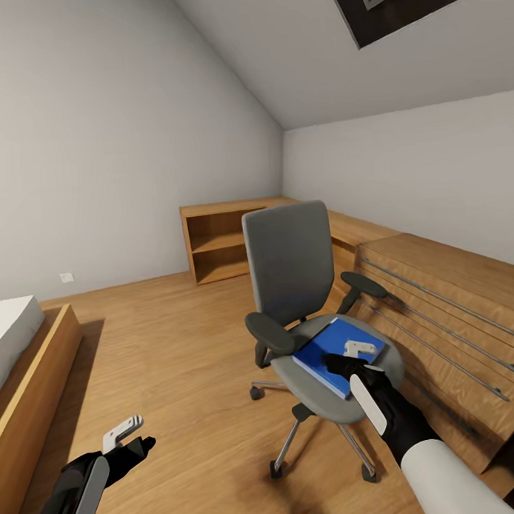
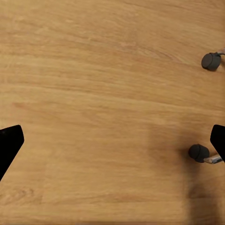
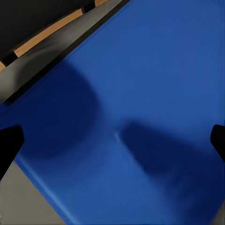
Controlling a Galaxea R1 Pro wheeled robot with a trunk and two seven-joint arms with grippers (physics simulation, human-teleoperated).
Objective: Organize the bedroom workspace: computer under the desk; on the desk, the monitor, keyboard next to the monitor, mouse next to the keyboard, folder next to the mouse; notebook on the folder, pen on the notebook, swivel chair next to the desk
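swivel chair mid-floor | folder flat on seat, long axis toward seat's front edge | right pincer directly above it, jaws wide, empty | left pincer low over floor, open, well apart

bright blue folder lies flat on grey swivel chair seat.

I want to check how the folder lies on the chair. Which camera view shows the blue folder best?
The head view: the whole blue folder lies flat on the swivel chair seat, with the right hand over it. The right wrist view shows its blue cover very close, plus one edge against the seat. The left wrist view shows floor and chair casters.
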